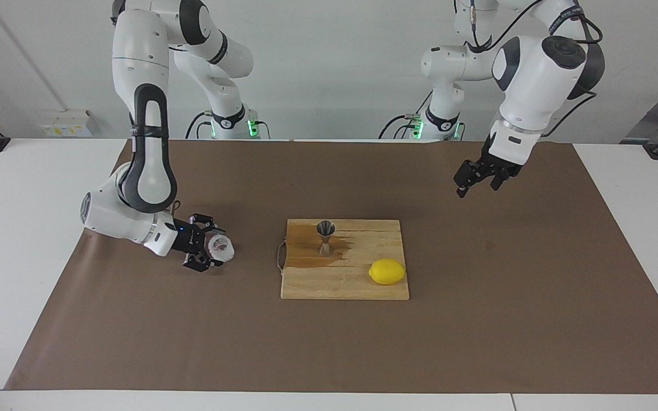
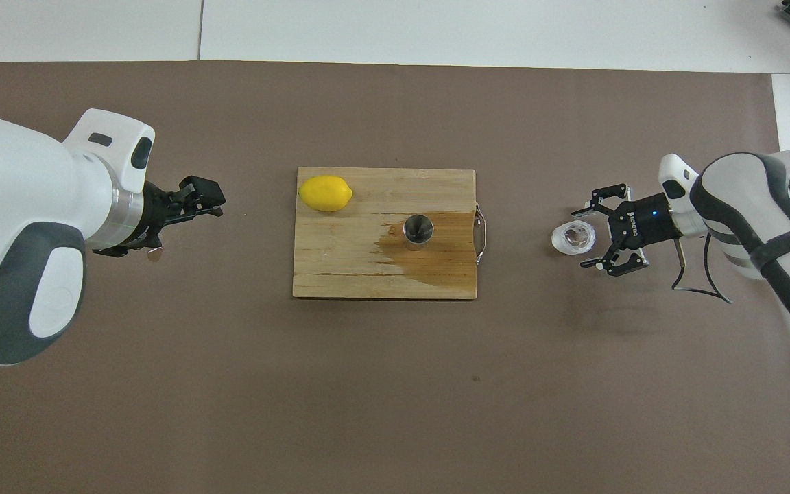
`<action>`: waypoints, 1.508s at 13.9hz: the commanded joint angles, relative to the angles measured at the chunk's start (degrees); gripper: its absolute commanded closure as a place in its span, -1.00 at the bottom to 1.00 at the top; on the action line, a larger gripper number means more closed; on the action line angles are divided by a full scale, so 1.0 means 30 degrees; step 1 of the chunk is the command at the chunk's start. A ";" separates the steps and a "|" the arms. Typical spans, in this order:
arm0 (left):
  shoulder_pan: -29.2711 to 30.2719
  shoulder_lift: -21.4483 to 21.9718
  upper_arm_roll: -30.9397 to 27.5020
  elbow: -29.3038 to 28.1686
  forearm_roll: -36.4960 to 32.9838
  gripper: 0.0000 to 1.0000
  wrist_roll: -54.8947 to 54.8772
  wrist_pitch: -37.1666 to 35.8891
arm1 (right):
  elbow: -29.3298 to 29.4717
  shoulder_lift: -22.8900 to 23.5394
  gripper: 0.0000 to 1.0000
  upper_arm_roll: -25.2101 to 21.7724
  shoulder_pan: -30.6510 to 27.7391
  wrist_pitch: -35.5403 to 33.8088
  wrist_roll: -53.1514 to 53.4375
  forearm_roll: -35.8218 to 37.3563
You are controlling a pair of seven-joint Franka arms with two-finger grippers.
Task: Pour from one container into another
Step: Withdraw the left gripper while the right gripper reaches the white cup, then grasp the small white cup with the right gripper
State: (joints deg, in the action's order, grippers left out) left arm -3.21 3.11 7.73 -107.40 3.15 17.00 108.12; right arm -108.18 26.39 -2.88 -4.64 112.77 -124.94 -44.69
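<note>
Two arms over a brown mat [image 1: 477, 319] that covers most of the worktop [image 1: 20, 228].

- The left arm is drawing back high in the upper part of the facing frame, at its own end. The left gripper [image 1: 476, 184] hangs over bare mat, fingers apart and holding nothing.
- A wooden board [image 1: 357, 285] sits at frame centre, with a dark wet patch [image 2: 436, 254] across its handle end.
- A lemon [image 1: 386, 271] lies on the board's dry end, at the lower corner in the facing view.
- The clear glass [image 1: 223, 246] stands upright on the mat at mid-height of the frame, toward the right arm's end and well apart from the board.
- The steel jigger [image 1: 325, 235] stands upright on the board inside the wet patch, open mouth up.
- The right gripper [image 1: 212, 249] is low at the glass, fingers spread with one on each side of the wall and not closed on it. I cannot tell whether either one touches.

Step in hand, as I read it, is taking hold of the glass.

- To do it well, centre the glass between the fingers before closing. The wall is round and faceted, so an off-centre squeeze could skid it along the mat.
- Grip at mid-height and keep it level on the lift.
- The jigger's mouth is narrow and its foot small, so the tilt over it should be slow and close to the rim, without bumping it.
</note>
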 commanded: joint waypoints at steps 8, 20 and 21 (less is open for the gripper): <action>0.1245 -0.1561 0.0208 0.4854 -0.2604 -1.00 -0.4612 -0.4363 | -0.0445 -0.0272 0.26 0.0343 -0.0095 0.0116 -0.0484 -0.1153; 0.2329 -0.1976 0.0178 0.5567 -0.0933 -1.00 -0.6254 -0.4896 | 0.0815 -0.4460 0.25 0.0637 0.4412 -0.0063 1.2338 0.3378; 0.2329 -0.1773 0.0179 0.5305 -0.0933 -1.00 -0.6254 -0.4867 | 0.1047 -0.4548 0.25 0.0666 0.4997 -0.0004 1.3741 0.4283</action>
State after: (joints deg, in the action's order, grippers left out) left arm 3.02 -3.04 7.75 -91.18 -0.40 -0.39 94.73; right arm -105.67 13.35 -1.10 8.49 112.67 -89.62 -35.68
